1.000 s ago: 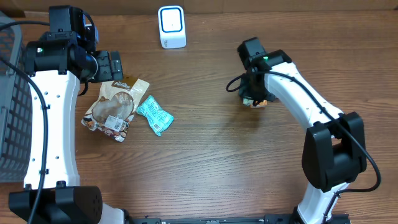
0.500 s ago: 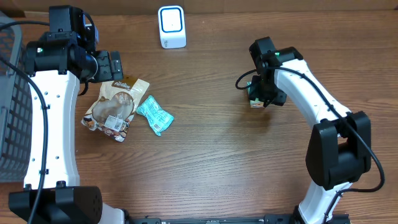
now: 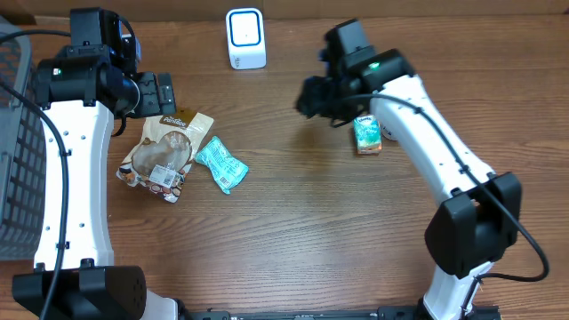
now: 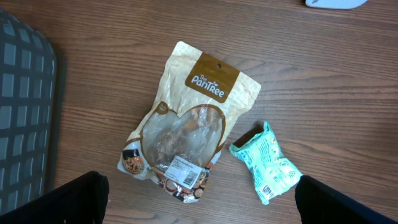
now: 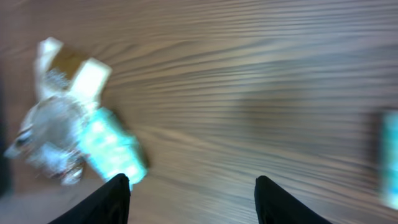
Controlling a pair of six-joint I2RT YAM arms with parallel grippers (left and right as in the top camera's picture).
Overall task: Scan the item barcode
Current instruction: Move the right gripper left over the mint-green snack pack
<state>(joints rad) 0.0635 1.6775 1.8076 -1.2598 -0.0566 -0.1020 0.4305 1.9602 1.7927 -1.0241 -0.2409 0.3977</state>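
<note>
A small teal and orange carton (image 3: 367,135) lies on the table right beside another item, seen as a blur at the right edge of the right wrist view (image 5: 390,158). My right gripper (image 3: 307,96) hovers to its left, open and empty (image 5: 193,199). A tan PanTree pouch (image 3: 160,153) and a teal packet (image 3: 221,164) lie at the left. My left gripper (image 3: 160,93) hangs just behind them, open wide, with the pouch (image 4: 186,124) and the packet (image 4: 267,165) below it. A white scanner (image 3: 245,38) stands at the back.
A dark mesh basket (image 3: 18,160) fills the far left edge, next to the left arm. Its rim shows in the left wrist view (image 4: 25,106). The right wrist view is motion-blurred.
My right gripper opened and let go of the carton, which now rests on the table. The right arm then swung left toward the middle. The left arm has not moved.
</note>
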